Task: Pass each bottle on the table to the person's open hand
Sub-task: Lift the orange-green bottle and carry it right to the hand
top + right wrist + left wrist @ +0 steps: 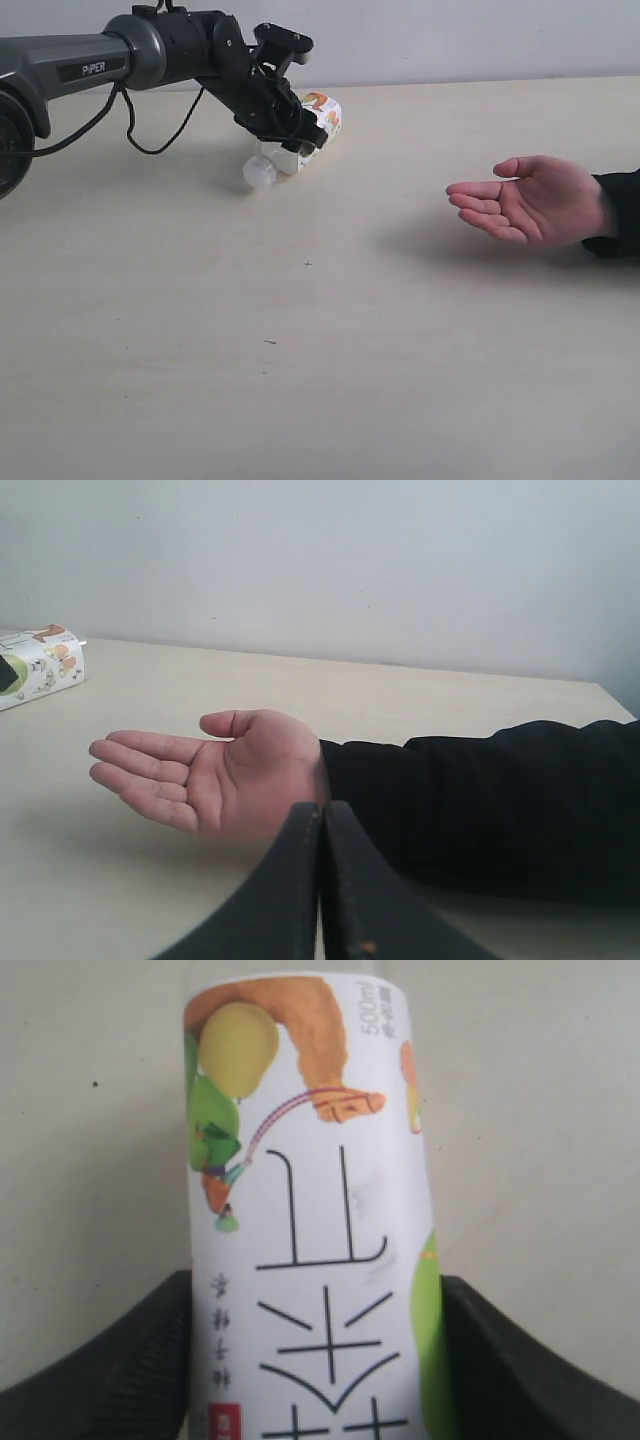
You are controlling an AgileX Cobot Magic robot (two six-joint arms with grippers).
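One bottle [318, 112] shows, the large one with a white cap [258, 172] and a white label printed with lime green. It lies tilted at the back of the table [320, 380], cap toward the front. My left gripper [296, 138] is shut on its body. In the left wrist view the label [310, 1190] fills the gap and both black fingers [120, 1360] press its sides. I cannot tell whether the bottle still touches the table. The person's open hand [530, 200] waits palm up at the right. My right gripper [322, 810] is shut and empty, well back from that hand [210, 775]. The other bottles are out of view.
The person's black sleeve [618, 215] rests at the table's right edge. A black cable [150, 140] hangs from the left arm [90, 65] over the back left. A pale wall [320, 560] stands behind the table. The bottle [40, 665] also shows far off in the right wrist view.
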